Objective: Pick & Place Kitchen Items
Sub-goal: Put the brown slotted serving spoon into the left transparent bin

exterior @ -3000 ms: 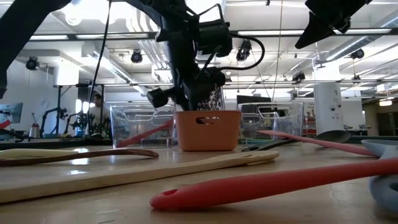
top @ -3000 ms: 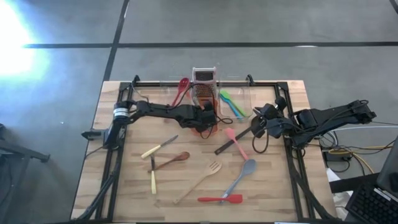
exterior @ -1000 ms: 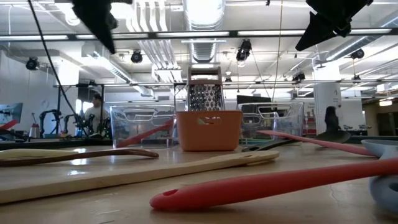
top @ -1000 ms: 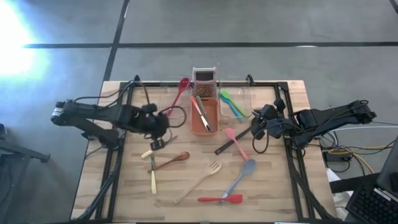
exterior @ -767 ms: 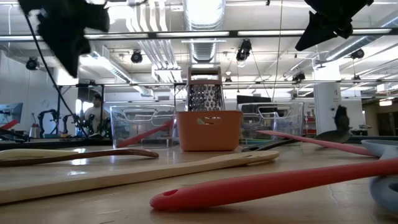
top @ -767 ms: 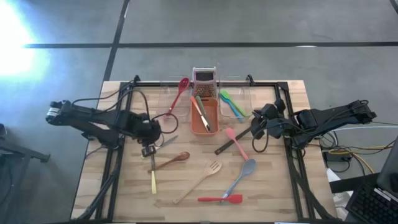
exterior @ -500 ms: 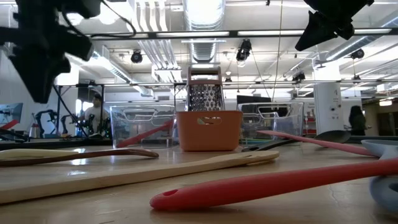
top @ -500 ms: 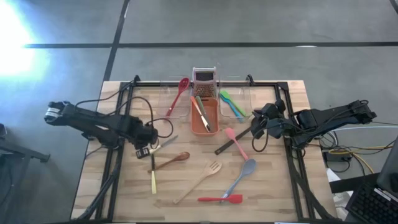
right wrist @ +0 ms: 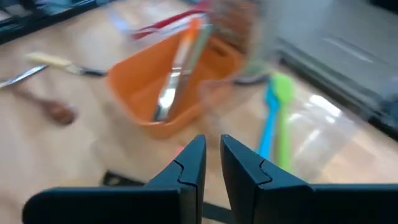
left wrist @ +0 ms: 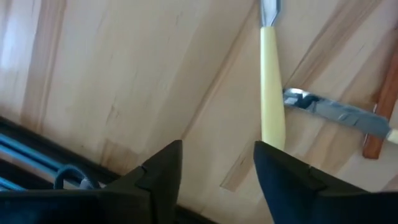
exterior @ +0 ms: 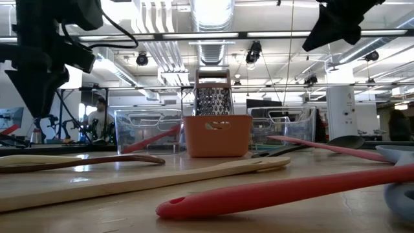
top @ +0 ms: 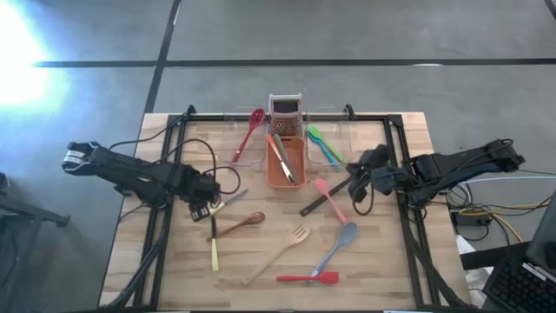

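Note:
My left gripper (top: 202,211) is open and empty, low over the table's left part; it also shows in the low view (exterior: 40,107). Just ahead of its fingers lies a yellow-handled knife (left wrist: 272,93), also seen from above (top: 222,204). A second yellow-handled knife (top: 214,248), a wooden spoon (top: 241,224) and a wooden fork (top: 282,252) lie flat nearby. A pink spatula (top: 328,198), a black-handled utensil (top: 314,203), a grey-blue spoon (top: 337,246) and a red spatula (top: 308,278) lie further right. My right gripper (top: 353,181) is shut and empty, above the table's right part.
An orange tub (top: 285,163) with two knives stands at the far middle, a grater (top: 285,108) behind it. Clear tubs flank it: one holds a red spoon (top: 250,130), the other green and blue utensils (top: 323,144). A black frame (top: 165,217) runs along the table's sides.
My left gripper has gone from beside the orange tub toward the table's near left, ending just above the yellow-handled knife. My right gripper has shifted slightly toward the table's near edge. No utensil has moved.

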Robot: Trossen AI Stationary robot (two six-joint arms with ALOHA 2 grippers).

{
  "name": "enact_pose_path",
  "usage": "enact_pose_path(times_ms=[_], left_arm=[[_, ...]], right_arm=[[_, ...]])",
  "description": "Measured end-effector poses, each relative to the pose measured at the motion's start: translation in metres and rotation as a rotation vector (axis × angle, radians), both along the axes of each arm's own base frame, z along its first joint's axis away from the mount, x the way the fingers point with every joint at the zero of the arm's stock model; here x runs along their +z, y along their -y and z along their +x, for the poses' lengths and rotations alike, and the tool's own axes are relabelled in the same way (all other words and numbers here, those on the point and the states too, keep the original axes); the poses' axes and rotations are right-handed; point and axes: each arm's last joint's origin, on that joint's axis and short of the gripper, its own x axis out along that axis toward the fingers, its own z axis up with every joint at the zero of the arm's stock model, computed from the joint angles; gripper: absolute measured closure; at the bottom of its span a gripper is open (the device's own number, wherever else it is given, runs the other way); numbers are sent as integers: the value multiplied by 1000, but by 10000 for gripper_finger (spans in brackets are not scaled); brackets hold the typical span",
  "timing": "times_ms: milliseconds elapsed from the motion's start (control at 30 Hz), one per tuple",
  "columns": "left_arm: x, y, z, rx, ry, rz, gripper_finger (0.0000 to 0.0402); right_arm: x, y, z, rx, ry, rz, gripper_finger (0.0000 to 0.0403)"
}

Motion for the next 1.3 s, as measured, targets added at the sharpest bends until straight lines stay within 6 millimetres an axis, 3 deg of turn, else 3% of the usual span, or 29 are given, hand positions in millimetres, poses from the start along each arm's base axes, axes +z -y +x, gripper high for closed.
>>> enact_pose_path(times_ms=[333, 633, 933, 1300], left_arm=[[2, 2, 17, -105, 164, -2, 176], [5, 4, 29, -148, 296, -6, 176], [6, 4, 31, -146, 318, 10, 177], [10, 4, 39, -206, 400, 61, 177]], right_arm=[[-10, -26, 42, 340, 19, 95, 360], [-25, -41, 76, 427, -111, 175, 359], [-28, -38, 66, 178, -500, 254, 320], [-33, -76, 78, 355, -398, 425, 242]])
